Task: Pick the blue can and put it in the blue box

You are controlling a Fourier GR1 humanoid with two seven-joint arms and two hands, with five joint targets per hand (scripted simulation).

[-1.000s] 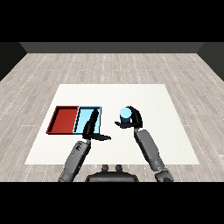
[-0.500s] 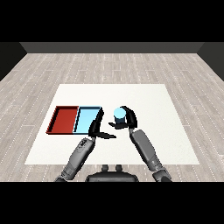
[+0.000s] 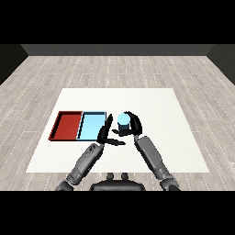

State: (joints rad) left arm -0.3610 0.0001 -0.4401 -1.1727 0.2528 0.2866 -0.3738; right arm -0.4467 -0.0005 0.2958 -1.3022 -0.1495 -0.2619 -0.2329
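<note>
The blue can (image 3: 123, 121) is a light blue cylinder held upright in my right hand (image 3: 131, 128), whose fingers and thumb curl round it. It hangs just right of the light blue tray (image 3: 92, 125), near the tray's right rim. My left hand (image 3: 107, 134) is beside the can on its left, over the tray's right edge, with fingers straight and the thumb pointing right.
The red tray (image 3: 68, 125) lies directly left of the light blue tray, the two touching side by side. Both sit on the left part of the white table (image 3: 156, 110). A grey plank floor surrounds the table.
My right hand has carried the can leftward, from the table's middle a little way toward the light blue tray. My left hand moved right, from over that tray toward the can.
</note>
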